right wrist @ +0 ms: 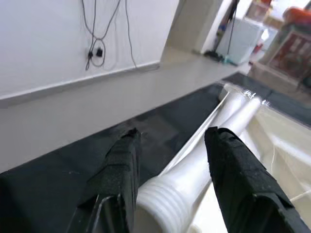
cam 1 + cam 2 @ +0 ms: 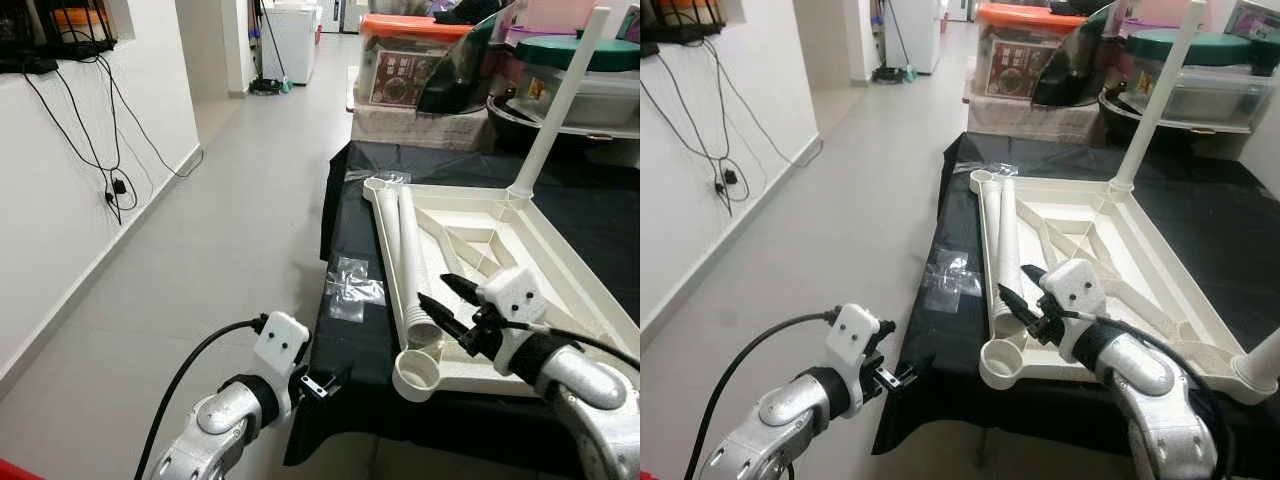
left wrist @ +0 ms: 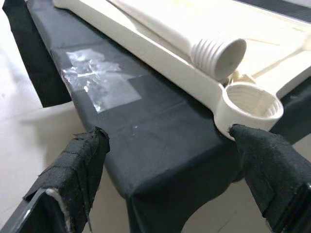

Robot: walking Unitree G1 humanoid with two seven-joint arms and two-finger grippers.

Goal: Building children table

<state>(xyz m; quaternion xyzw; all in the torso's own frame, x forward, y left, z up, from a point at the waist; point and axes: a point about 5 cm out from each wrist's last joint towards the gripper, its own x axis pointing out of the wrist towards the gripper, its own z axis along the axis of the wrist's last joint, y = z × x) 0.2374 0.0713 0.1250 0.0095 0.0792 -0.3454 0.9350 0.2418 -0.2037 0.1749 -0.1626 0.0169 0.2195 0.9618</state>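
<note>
Lying upside down on black cloth (image 2: 360, 330): tabletop (image 2: 520, 250), two legs screwed upright at its corners.
Loose legs (image 2: 408, 250): inside tabletop, one's threaded end by near socket (image 2: 420, 372).
Right gripper (image 2: 448, 305): fingers apart, straddling threaded end.
Left gripper (image 2: 322, 384): fingers apart, off cloth's edge.

one tabletop (image 2: 560, 285); four legs (image 2: 410, 255)

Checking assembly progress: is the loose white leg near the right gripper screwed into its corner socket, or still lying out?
Out. The leg lies flat along the upturned tabletop, its threaded end beside the empty corner socket, with the right gripper open over it.
</note>
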